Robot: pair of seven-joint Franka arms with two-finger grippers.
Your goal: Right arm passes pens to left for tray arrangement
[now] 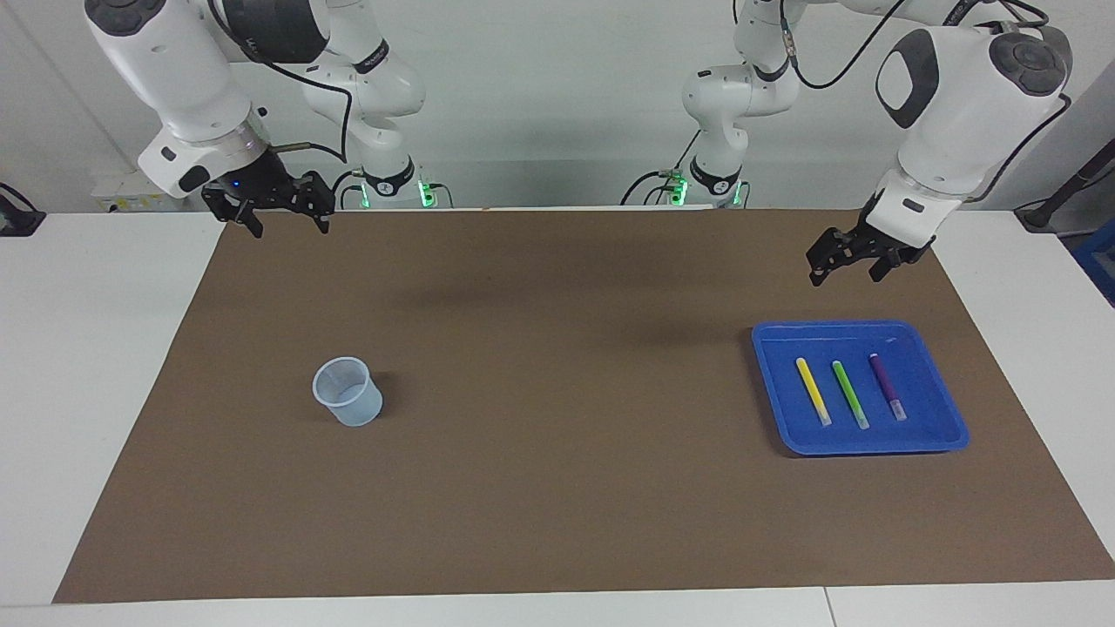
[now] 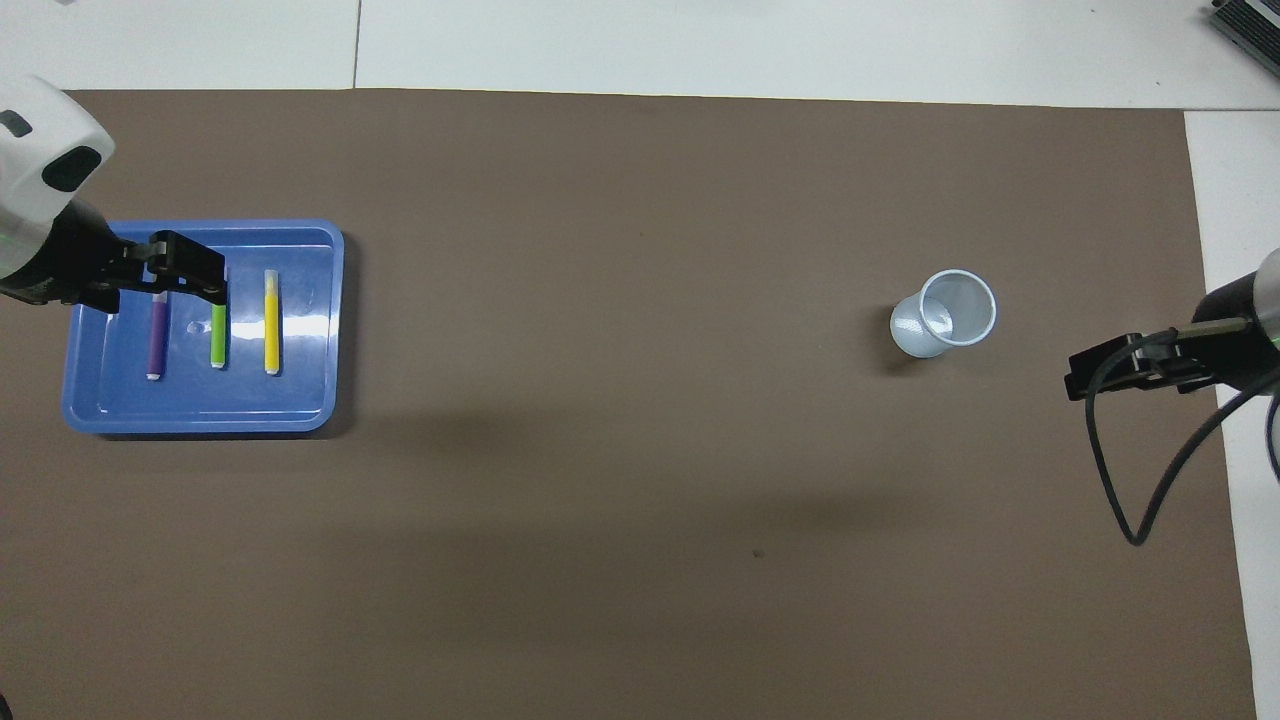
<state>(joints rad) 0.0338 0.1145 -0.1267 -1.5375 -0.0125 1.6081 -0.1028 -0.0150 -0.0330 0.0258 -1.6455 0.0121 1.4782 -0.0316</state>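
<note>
The blue tray (image 1: 945, 435) lies on the brown mat toward the left arm's end and also shows in the overhead view (image 2: 310, 330). Three pens lie side by side in it, apart from each other: yellow (image 1: 814, 392), green (image 1: 850, 394) and purple (image 1: 888, 386). In the overhead view they are the yellow pen (image 2: 271, 325), the green pen (image 2: 218, 340) and the purple pen (image 2: 157, 340). My left gripper (image 1: 845, 275) (image 2: 205, 280) is open and empty, raised over the tray. My right gripper (image 1: 292, 226) (image 2: 1085, 370) is open and empty, raised over the mat's border at the right arm's end.
A small translucent bluish cup (image 1: 348, 394) (image 2: 945, 315) stands upright on the mat toward the right arm's end and looks empty. The brown mat (image 1: 557, 488) covers most of the white table. A black cable (image 2: 1135, 480) loops from the right wrist.
</note>
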